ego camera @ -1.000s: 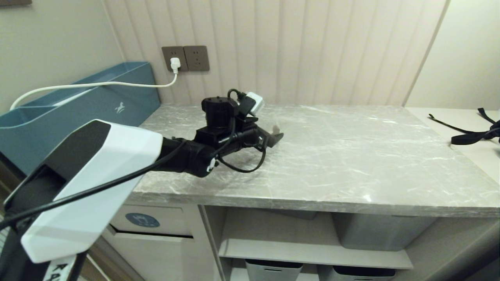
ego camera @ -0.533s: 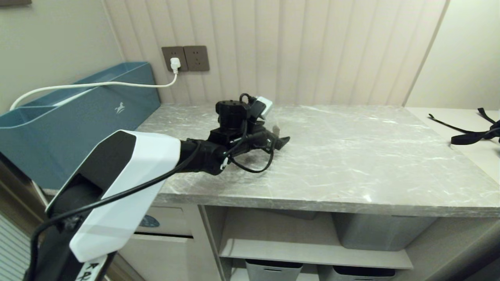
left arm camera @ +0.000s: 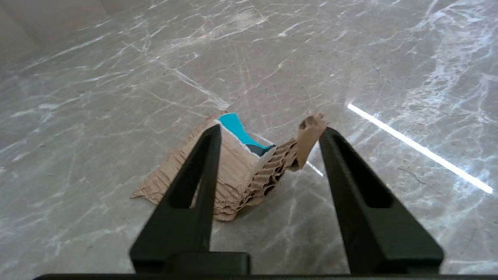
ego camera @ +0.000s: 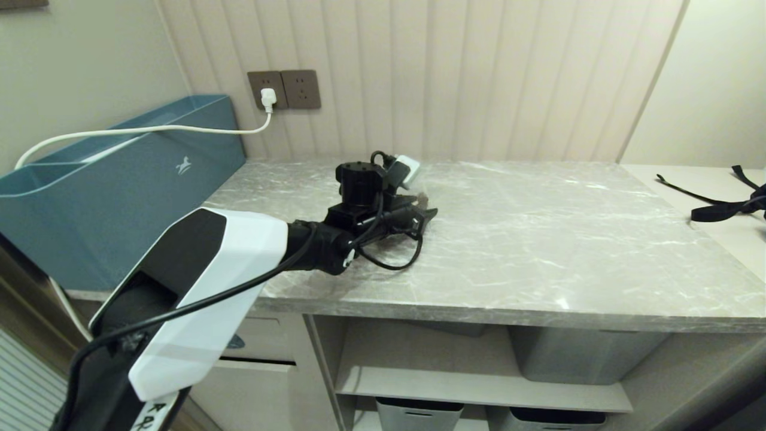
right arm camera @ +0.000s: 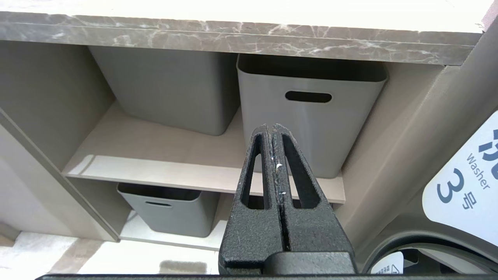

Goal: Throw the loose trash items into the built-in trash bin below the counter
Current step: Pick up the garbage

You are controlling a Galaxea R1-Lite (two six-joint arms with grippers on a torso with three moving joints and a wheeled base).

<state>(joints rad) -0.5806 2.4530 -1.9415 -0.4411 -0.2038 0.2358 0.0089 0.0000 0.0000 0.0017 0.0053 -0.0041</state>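
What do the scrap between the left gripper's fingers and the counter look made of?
Scrap: looks like corrugated cardboard, matte tan, fluting exposed at the torn edge, teal printed patch. Counter: seemingly polished grey marble or a lookalike, white veins, glossy reflections.

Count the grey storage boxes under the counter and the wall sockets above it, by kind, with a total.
Grey storage boxes: 4
Wall sockets: 2
Total: 6
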